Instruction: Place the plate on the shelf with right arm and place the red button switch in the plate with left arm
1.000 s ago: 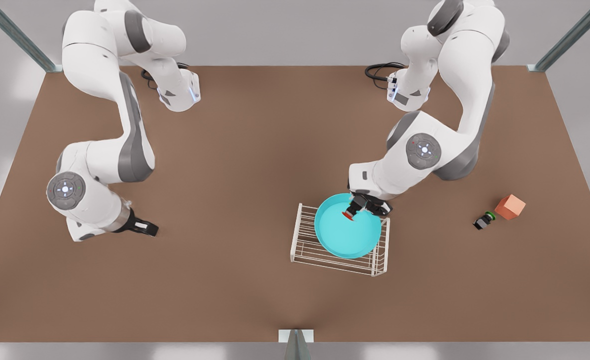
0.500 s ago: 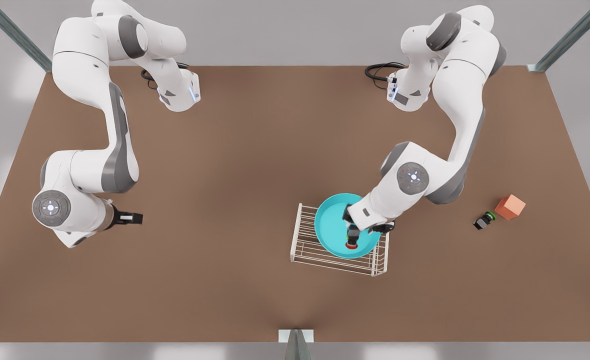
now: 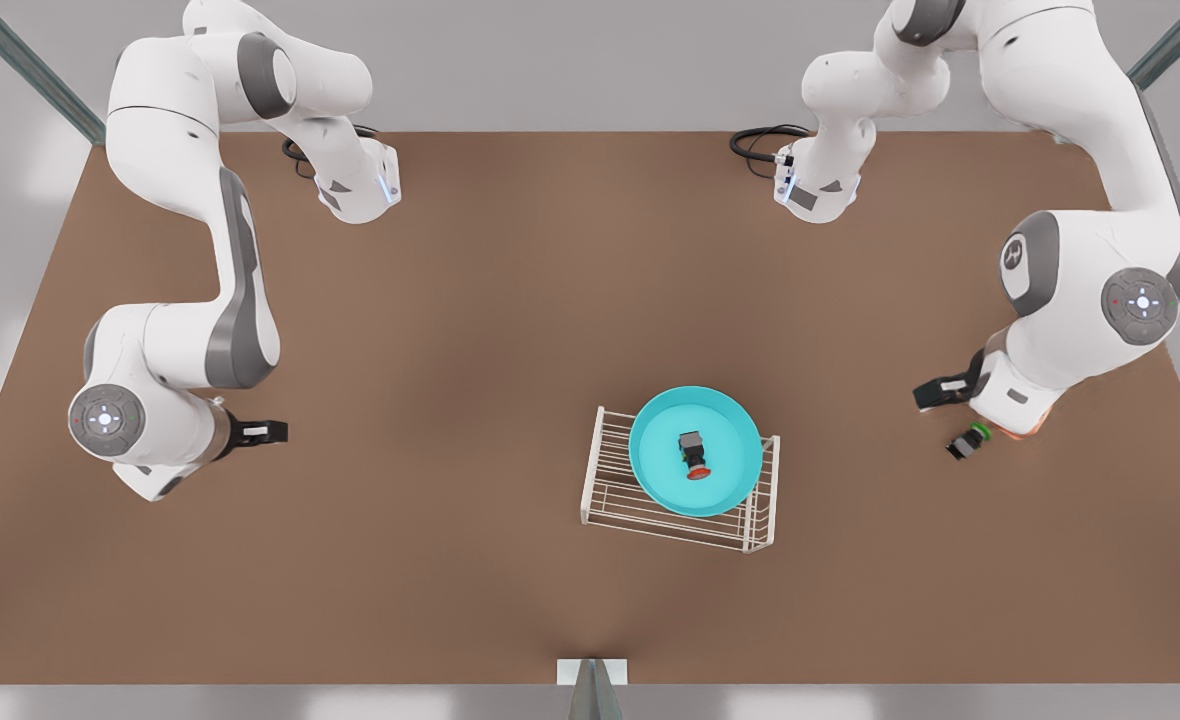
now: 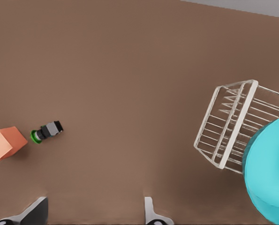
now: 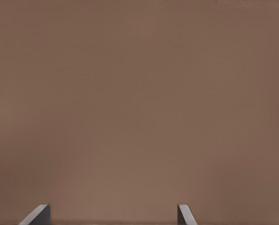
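The turquoise plate point(image 3: 655, 455) rests on top of the white wire shelf point(image 3: 630, 505). The red button switch point(image 3: 693, 455) lies on its side in the middle of the plate, red cap toward the table's near edge, with nothing gripping it. My left gripper point(image 3: 935, 392) hangs open at the front view's right, well away from the plate and just above the green-capped switch. Its wrist view shows the shelf point(image 4: 228, 126) and part of the plate point(image 4: 268, 180), with both fingers spread wide. My right gripper point(image 3: 262, 432) waits open over bare table at the front view's left.
A green-capped switch point(image 3: 968, 440) lies near the left gripper, also visible as the green switch point(image 4: 46, 131) beside an orange cube point(image 4: 6, 144). In the front view the left arm covers most of that cube. Both arm bases stand along the table's far edge.
The left gripper let go of the red button switch in the plate and pulled away to the front view's right, near the green switch. The right arm barely shifted.
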`<state>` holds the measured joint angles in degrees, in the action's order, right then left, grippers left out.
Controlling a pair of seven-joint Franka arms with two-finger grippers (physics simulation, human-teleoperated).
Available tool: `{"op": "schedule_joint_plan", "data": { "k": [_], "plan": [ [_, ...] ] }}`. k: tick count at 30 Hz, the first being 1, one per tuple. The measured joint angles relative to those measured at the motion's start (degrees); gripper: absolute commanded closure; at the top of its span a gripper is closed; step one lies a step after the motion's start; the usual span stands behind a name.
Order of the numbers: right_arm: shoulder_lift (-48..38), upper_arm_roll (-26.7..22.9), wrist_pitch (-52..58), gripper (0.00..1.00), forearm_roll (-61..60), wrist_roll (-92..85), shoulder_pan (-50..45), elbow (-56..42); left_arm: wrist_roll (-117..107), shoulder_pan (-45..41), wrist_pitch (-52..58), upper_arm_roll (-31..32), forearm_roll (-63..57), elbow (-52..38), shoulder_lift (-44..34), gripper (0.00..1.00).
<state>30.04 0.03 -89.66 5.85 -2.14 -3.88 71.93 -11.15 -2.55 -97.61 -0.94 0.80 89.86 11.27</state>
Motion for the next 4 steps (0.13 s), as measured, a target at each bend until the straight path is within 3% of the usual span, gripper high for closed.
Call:
{"op": "schedule_joint_plan", "data": {
  "k": [4],
  "plan": [
    [0.06, 0.03, -0.06, 0.0, -0.01, -1.12, 0.01, 0.02, 3.45, -1.89, -2.82, -0.36, 3.35, 1.92, -1.52, 0.0]
  ]
}}
